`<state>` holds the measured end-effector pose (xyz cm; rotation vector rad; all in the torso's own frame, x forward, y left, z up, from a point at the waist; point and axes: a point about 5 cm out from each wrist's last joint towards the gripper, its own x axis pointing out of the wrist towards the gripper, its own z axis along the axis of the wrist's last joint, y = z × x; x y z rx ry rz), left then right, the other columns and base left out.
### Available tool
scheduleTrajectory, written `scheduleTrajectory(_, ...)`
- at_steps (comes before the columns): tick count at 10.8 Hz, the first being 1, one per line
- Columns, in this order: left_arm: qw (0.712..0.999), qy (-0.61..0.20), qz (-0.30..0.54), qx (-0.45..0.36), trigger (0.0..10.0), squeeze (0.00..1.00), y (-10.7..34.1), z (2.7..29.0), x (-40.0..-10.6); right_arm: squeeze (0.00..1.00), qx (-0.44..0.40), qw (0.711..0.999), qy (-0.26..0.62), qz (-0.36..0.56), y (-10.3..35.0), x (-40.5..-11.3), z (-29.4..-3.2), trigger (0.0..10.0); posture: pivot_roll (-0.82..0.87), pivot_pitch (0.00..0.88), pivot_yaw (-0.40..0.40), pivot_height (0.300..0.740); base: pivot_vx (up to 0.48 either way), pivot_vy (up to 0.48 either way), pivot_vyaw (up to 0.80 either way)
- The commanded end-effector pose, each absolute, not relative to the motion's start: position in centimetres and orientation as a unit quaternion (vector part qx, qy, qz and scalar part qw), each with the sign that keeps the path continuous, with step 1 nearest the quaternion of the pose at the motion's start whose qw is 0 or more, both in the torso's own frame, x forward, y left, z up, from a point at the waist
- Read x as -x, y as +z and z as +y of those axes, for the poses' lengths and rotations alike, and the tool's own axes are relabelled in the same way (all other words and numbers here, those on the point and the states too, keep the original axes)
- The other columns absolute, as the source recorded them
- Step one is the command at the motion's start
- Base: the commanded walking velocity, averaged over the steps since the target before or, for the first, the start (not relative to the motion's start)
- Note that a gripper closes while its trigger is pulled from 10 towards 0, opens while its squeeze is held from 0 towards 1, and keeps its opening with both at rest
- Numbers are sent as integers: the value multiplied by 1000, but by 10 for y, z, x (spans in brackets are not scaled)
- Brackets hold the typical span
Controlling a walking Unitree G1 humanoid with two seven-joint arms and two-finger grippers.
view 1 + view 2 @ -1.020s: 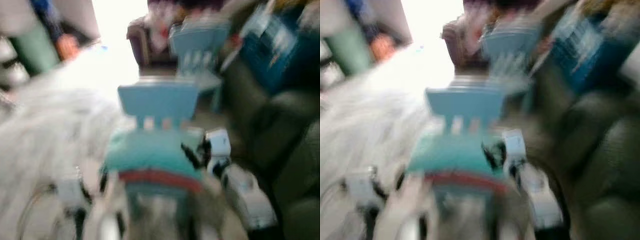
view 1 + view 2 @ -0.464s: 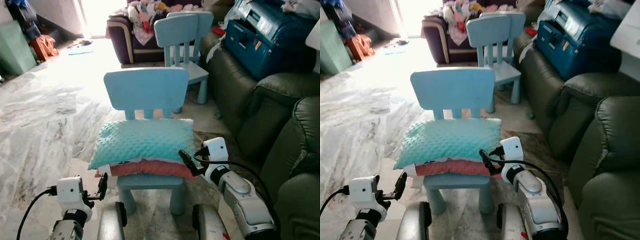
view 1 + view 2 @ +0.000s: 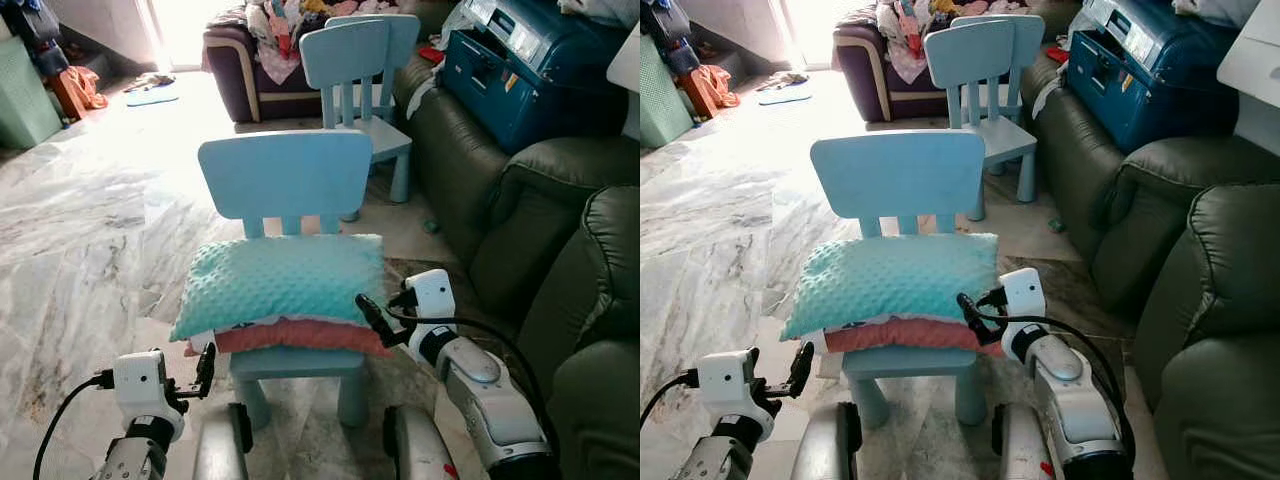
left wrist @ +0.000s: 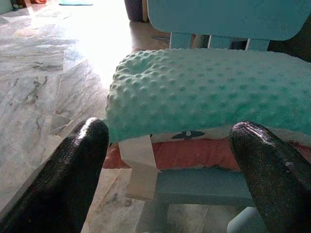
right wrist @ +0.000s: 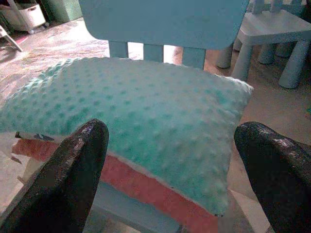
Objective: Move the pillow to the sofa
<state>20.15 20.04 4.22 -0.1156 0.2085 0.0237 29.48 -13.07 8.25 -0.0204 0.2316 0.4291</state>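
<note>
A teal dotted pillow (image 3: 280, 285) lies on the seat of a small light-blue chair (image 3: 285, 175), on top of a flatter red cushion (image 3: 300, 336). My left gripper (image 3: 205, 368) hovers low at the pillow's front left corner, open, with nothing between its fingers (image 4: 82, 150). My right gripper (image 3: 368, 316) is at the pillow's right end, also open, its fingers (image 5: 82, 145) spread around the pillow's corner without closing on it. The dark green sofa (image 3: 545, 215) stands just to the right.
A second light-blue chair (image 3: 360, 70) stands behind the first. A blue case (image 3: 520, 70) rests on the sofa farther back. A purple armchair (image 3: 245, 65) piled with clothes is at the rear. Marble floor (image 3: 80, 230) opens to the left.
The view was blurred a second ago and is now steady. The camera has shifted slightly; both grippers keep their places beside the pillow.
</note>
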Motion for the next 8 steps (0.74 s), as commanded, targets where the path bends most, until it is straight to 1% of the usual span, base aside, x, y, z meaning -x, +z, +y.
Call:
scheduleTrajectory(1,993,16,103,49,10000,0,44,205,-201,0,13,969,221,112,83,-296,-126,10000,-151,30,53,504,0,0,0)
scheduleTrajectory(2,993,16,104,48,10000,0,44,205,-200,0,12,969,222,112,83,-295,-125,10000,-150,32,54,495,0,0,0)
scheduleTrajectory(5,993,19,105,46,10000,0,44,206,-198,0,4,969,221,111,83,-295,-125,10000,-147,38,59,487,0,0,0)
scheduleTrajectory(6,993,49,101,31,10000,0,47,219,-202,0,4,969,222,104,86,-299,-124,10000,-145,43,60,487,0,0,0)
scheduleTrajectory(7,993,64,98,27,10000,0,48,227,-204,0,5,970,224,96,90,-303,-124,10000,-145,46,61,487,0,0,0)
scheduleTrajectory(8,990,99,93,23,10000,0,53,248,-214,0,0,972,224,73,104,-319,-120,10000,-150,53,60,487,0,0,0)
